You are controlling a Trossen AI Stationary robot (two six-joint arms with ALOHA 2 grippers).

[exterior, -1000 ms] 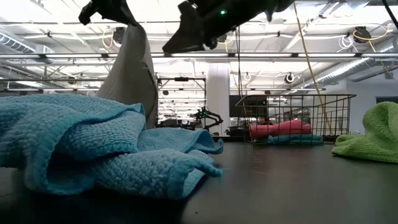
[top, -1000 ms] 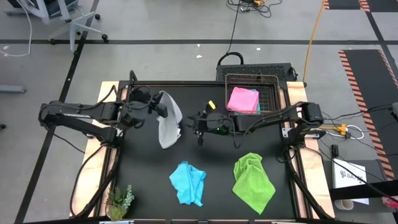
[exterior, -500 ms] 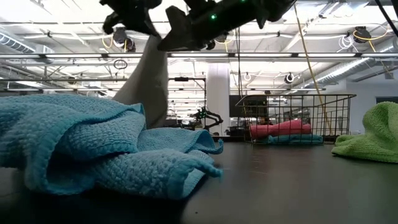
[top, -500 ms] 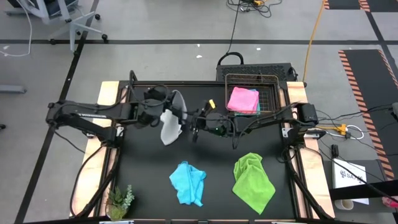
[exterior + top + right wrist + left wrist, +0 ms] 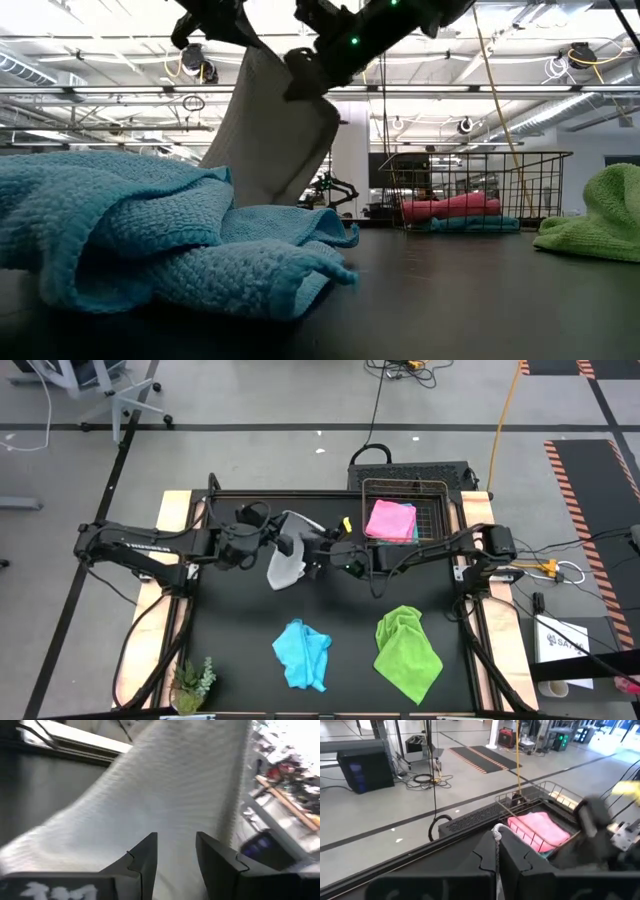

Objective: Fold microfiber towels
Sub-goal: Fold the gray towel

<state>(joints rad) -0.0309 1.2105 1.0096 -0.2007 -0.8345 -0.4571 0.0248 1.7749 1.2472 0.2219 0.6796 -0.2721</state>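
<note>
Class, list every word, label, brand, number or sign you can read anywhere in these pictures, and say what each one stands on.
No text can be read for certain in any view.
White card on the floor right of the table: dark print, too small to read.
Right tool, open before the white-grey towel: blurred white marks on its housing, unreadable.
Floor mat: orange-and-black hazard stripes, no words.

Hanging towel [image 5: 286, 563] is sitting mid-table between left gripper [image 5: 283, 540] and right gripper [image 5: 313, 560], above the table [image 5: 240, 650]. Two crumpled towels [image 5: 303, 653] [image 5: 407, 651] are lying side by side nearer the front edge, plant [image 5: 192, 682] at the front-left corner. Basket [image 5: 440, 510] is standing at the back right, holding folded towels [image 5: 390, 520].
</note>
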